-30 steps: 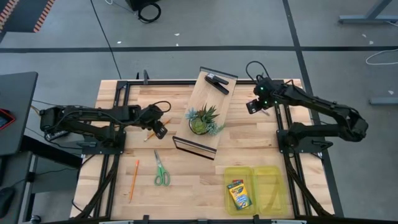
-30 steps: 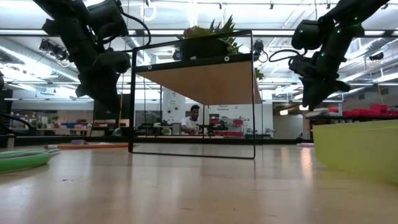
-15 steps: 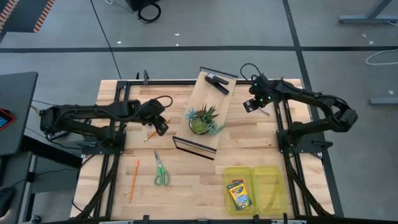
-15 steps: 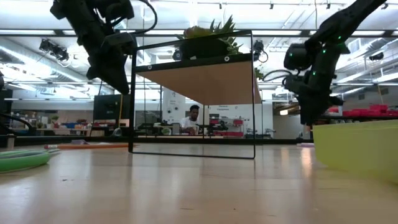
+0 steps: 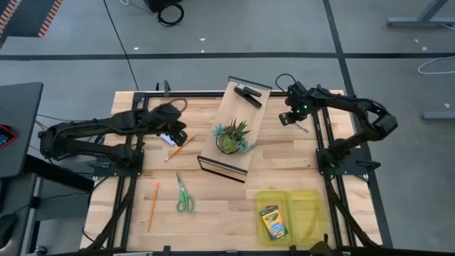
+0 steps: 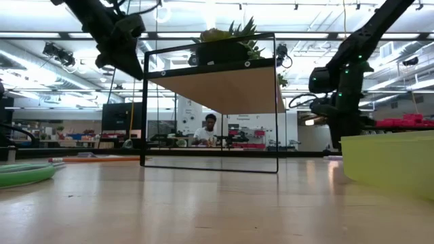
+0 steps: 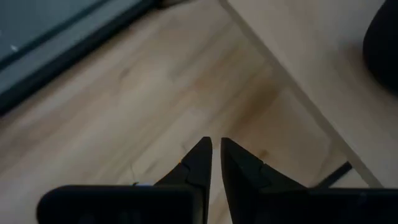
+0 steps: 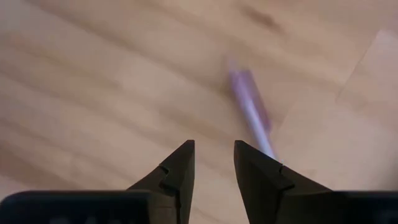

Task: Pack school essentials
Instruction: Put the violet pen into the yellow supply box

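Overhead and wrist views. The right gripper (image 5: 286, 119) hovers with fingers parted above a purple pen (image 8: 252, 115) lying on the table (image 5: 213, 213), near the raised wooden shelf (image 5: 229, 107). For a clean pick, I judge the fingers should straddle the barrel crosswise before closing. The left gripper (image 5: 178, 136), fingertips nearly together and seemingly empty, hangs beside an orange pencil (image 5: 179, 148). The crayon box (image 5: 271, 222) lies in the yellow-green case (image 5: 306, 203); the scissors (image 5: 184, 194) lie outside.

Purple pen-like thing (image 8: 252, 115) blurred, identity unclear.

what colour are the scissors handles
Green; the scissors show best in the high view.
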Motion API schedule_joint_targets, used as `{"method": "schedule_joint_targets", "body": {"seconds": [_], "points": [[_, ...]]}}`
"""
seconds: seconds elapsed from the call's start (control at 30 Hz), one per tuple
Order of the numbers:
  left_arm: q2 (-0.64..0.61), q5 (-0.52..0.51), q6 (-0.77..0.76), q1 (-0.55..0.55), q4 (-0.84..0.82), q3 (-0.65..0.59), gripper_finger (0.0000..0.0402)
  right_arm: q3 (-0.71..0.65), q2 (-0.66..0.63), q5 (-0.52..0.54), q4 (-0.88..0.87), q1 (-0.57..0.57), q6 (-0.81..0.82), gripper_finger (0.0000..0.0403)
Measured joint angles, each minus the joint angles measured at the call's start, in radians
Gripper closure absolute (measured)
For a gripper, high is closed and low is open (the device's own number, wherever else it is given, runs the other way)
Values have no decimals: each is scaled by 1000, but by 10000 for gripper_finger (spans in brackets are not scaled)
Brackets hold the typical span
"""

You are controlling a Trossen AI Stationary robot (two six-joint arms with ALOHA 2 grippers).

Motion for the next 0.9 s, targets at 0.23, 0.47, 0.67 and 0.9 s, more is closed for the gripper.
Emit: {"method": "schedule_joint_targets", "body": {"seconds": [0.23,0.47,0.67,0.9], "points": [[-79,0,62,53,42,0,367,117,86,66,-23,-16,-78,269],[-118,1,63,66,47,0,364,139,120,37,-35,-43,-165,267],[-117,1,73,66,49,-1,374,143,172,-8,-54,-52,-201,244],[-117,1,84,66,54,-1,377,205,227,65,-75,-26,-221,183]]}}
